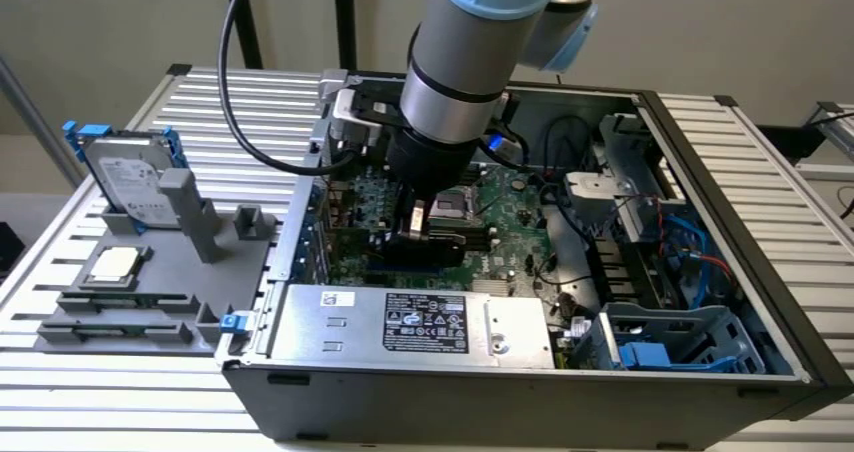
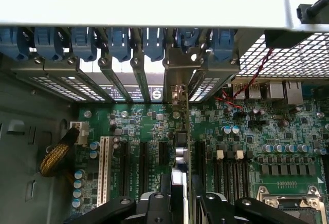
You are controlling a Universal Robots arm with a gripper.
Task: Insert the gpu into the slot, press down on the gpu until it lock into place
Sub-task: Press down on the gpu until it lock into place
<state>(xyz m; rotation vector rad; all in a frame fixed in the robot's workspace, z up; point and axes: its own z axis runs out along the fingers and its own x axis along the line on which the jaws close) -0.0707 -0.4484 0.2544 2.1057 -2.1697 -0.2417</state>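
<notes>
The gpu (image 2: 180, 154) is held clamped in the tool (image 2: 181, 204), upright over the slot (image 1: 396, 270). Were it pressed while skewed to the slot, its contacts could be jammed or damaged.

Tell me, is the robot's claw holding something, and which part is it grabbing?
Yes. The gripper holds the gpu, pinched from above by its top edge, one finger on each side.

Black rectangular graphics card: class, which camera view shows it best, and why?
The exterior view: the black rectangular graphics card shows its broad side, gripped by the end effector over the green motherboard. The wrist view shows it edge-on, a thin strip.
</notes>
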